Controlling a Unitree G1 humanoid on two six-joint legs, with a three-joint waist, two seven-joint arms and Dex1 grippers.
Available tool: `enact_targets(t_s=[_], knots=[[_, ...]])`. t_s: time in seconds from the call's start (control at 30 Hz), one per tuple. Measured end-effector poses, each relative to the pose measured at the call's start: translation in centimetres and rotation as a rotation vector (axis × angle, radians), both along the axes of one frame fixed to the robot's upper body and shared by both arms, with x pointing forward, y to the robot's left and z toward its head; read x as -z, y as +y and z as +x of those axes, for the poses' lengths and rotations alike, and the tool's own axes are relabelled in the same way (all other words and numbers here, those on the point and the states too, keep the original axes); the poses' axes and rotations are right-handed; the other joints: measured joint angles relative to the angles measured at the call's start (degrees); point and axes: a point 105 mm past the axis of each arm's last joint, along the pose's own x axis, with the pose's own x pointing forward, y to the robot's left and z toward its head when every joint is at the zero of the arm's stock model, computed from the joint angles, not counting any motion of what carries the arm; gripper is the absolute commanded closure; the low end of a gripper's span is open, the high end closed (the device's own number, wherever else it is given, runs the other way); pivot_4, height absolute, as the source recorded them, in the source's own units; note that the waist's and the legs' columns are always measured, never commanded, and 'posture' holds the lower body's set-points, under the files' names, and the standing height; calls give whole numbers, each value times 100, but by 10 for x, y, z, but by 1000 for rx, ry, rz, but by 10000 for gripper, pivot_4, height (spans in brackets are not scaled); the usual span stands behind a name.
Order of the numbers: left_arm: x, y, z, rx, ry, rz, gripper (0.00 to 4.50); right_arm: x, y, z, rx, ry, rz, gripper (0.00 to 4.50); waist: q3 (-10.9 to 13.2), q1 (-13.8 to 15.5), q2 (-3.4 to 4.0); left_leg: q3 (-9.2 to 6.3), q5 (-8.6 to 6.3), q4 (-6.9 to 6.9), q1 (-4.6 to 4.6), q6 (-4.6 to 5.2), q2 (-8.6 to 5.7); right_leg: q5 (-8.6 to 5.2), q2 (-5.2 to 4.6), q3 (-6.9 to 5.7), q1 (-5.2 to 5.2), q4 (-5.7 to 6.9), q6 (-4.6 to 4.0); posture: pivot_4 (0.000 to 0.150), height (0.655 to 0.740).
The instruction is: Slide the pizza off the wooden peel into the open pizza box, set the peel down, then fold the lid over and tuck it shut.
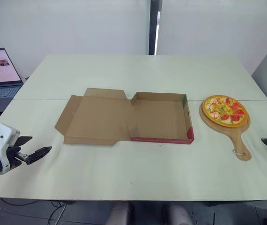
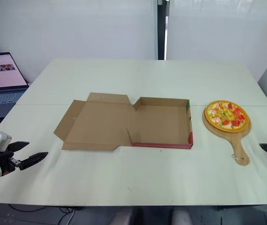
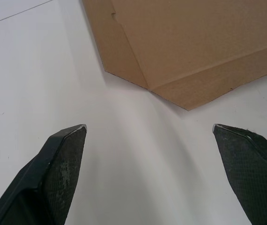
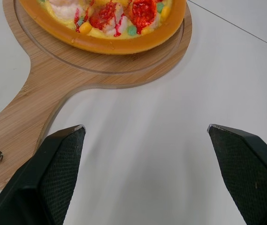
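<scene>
Step one unstarted: pizza (image 1: pixel 225 111) sat on peel (image 1: pixel 239 140), right of box (image 1: pixel 159 117). My left gripper (image 3: pixel 150 126), right gripper (image 4: pixel 145 129) gaped, empty. Next: right must grasp peel.

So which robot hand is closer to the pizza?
The right hand. It is open right beside the peel that carries the pizza. The left hand is far across the table, past the lid.

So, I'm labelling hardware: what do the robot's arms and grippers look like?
The left gripper has a white boxy housing with two dark dots, a blue ring at the wrist, and two black tapered fingers with a fine woven texture. The right gripper has matching black fingers.
</scene>
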Motion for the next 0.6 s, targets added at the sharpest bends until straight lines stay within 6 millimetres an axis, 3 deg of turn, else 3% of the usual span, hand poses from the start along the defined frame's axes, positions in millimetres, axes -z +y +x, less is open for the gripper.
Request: enact_targets(t_s=[0.6], knots=[[-5, -8, 7, 46, -105, -123, 176, -2, 4, 7, -6, 4, 41, 0, 0, 1, 2, 1, 0, 4, 2, 0, -1, 1, 0, -1, 2, 3, 1, 1500, 7281]])
